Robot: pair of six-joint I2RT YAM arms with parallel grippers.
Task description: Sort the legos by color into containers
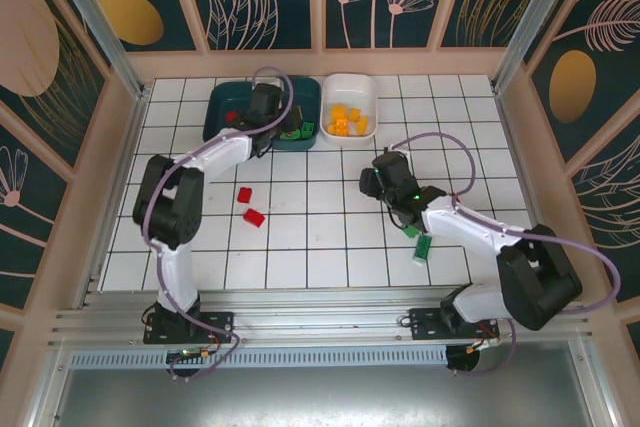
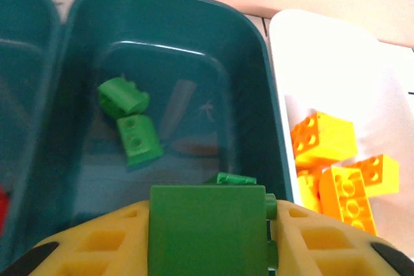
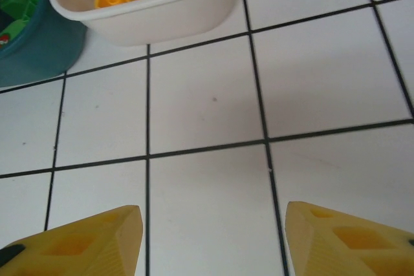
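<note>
My left gripper (image 2: pixel 207 216) is shut on a green lego (image 2: pixel 207 237), held just above the near end of a dark teal container (image 2: pixel 259 95). Three green legos lie in that tub, one of them (image 2: pixel 139 139) flat on its floor. From above, the left gripper (image 1: pixel 290 130) hangs over this tub (image 1: pixel 297 139). A second teal container (image 1: pixel 222 119) to its left holds a red lego. The white container (image 1: pixel 349 87) holds several orange-yellow legos (image 1: pixel 347 123). Over bare tile, my right gripper (image 3: pixel 213 240) is open and holds nothing; from above, it (image 1: pixel 373 172) sits mid-table.
Two red legos (image 1: pixel 244 194) (image 1: pixel 254 216) lie on the white tiles left of centre. Two green legos (image 1: pixel 411 230) (image 1: pixel 423 247) lie beside the right forearm. The right wrist view has the white tub's corner (image 3: pixel 142 17) and a teal tub (image 3: pixel 32 63) ahead, upper left.
</note>
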